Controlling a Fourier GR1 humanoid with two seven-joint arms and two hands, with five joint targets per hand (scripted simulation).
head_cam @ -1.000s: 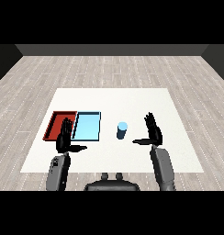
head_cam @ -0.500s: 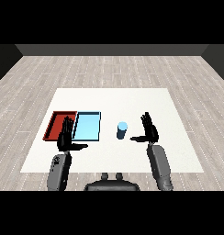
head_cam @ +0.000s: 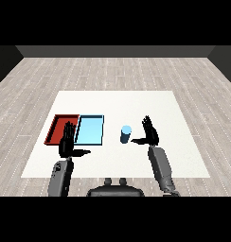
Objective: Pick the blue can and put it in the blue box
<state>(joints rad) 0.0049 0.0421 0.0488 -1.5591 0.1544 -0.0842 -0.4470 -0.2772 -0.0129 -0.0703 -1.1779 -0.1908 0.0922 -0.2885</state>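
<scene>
The blue can (head_cam: 126, 133) stands upright mid-frame on the white desk (head_cam: 136, 101), no label readable. Just right of it, the right hand (head_cam: 150, 135) is spread open, holding nothing. The blue tray (head_cam: 90, 130) lies left of the can.

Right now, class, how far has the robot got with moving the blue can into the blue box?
Nothing is finished: the blue can stands upright on the table, outside the blue box. In hand: the right robot hand is open beside the can, thumb towards it, not curled round it. Left: grasp, lift, carry to the box, release. The left robot hand is open near the trays.
</scene>
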